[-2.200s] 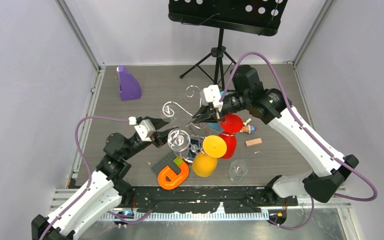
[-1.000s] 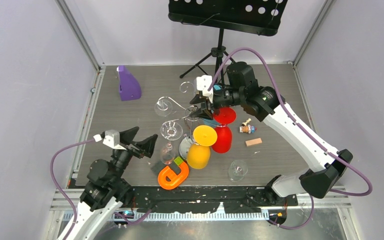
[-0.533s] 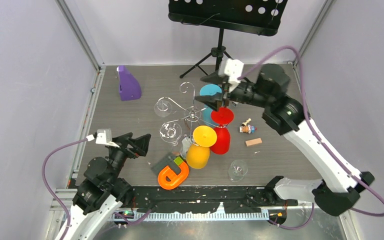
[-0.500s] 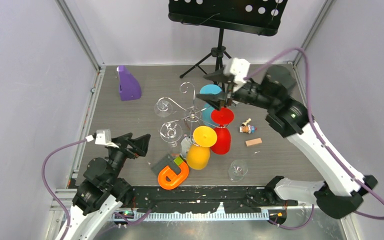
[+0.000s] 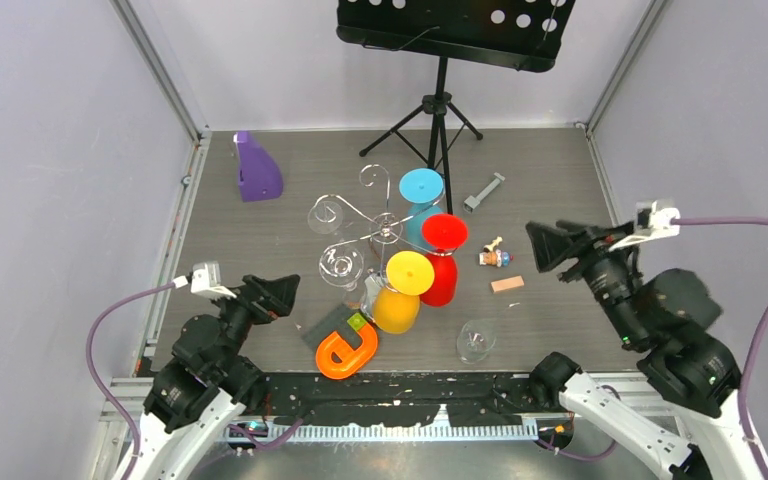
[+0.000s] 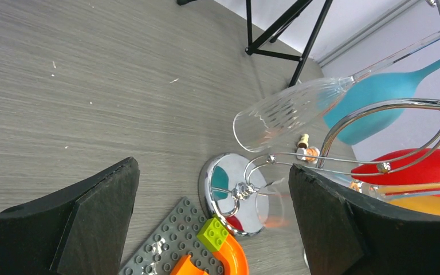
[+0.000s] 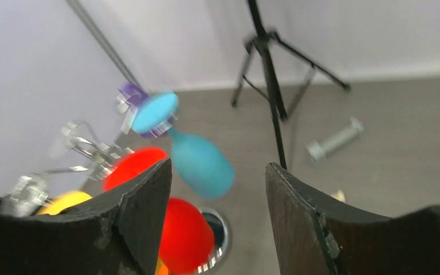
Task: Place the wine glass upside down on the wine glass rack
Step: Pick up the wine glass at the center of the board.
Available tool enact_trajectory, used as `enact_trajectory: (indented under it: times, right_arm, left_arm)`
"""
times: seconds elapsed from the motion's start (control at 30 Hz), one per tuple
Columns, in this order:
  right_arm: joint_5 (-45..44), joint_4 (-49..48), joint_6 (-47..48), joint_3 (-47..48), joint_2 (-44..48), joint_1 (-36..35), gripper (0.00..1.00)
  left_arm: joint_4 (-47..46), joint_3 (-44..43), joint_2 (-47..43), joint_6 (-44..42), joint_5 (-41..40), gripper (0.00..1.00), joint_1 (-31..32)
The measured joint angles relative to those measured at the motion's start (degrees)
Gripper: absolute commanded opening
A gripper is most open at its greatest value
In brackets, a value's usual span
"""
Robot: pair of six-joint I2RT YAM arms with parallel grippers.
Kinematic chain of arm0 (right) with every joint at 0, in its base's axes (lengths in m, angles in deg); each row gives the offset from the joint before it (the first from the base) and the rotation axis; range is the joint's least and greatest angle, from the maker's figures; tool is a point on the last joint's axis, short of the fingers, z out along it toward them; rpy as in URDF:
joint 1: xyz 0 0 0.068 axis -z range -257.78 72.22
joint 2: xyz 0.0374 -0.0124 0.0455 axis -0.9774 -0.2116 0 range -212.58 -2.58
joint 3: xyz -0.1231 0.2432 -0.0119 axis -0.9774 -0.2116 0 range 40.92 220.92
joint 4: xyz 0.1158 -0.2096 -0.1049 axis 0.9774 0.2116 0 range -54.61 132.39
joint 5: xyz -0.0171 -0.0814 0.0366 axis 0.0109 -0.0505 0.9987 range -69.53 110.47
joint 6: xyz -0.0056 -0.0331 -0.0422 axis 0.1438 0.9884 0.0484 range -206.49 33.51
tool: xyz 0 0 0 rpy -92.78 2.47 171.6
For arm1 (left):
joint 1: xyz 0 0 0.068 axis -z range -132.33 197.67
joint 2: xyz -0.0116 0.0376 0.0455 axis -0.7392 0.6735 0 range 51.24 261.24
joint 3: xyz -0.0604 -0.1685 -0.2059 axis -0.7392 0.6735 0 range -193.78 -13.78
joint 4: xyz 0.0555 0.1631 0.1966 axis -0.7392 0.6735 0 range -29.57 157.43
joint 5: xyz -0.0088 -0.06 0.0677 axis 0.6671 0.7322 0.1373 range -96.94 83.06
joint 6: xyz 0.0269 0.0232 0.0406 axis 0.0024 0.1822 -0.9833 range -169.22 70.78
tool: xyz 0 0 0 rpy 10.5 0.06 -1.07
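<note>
Rack (image 5: 385, 228) with blue glass (image 5: 420, 190) hung inverted on its far arm; that placement looks complete. Left gripper (image 5: 282, 295) and right gripper (image 5: 538, 247), spread wide and empty, stand well apart from the rack. Likely next: grasp the loose glass (image 5: 476, 340) lying near-right of it.

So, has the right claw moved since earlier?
Yes: the right claw pulled back from the wine glass rack toward the near right, away from the music stand.
</note>
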Motion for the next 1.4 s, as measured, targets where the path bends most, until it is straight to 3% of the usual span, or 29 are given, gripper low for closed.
enact_trajectory:
  times: [0.13, 0.27, 0.4, 0.8, 1.4]
  right_arm:
    - [-5.4, 10.2, -9.9, -11.2, 4.9, 0.0, 0.70]
    - [-4.4, 17.1, -16.5, -24.7, 3.4, 0.0, 0.71]
    - [-2.2, 19.8, -20.2, -31.8, 2.9, 0.0, 0.71]
    - [3.1, 19.4, -26.9, -34.2, 3.1, 0.0, 0.61]
    - [11.4, 20.6, -33.8, -37.9, 7.7, 0.0, 0.59]
  left_arm:
    - [2.2, -1.0, 0.0, 1.3, 0.4, 1.00, 0.0]
    - [4.2, -3.0, 0.0, 1.5, 1.5, 0.99, 0.0]
    - [6.0, -4.9, 0.0, 1.5, 2.0, 1.00, 0.0]
    - [7.7, -5.1, 0.0, 2.6, 2.8, 1.00, 0.0]
    - [6.0, -1.2, 0.0, 4.4, 6.0, 1.00, 0.0]
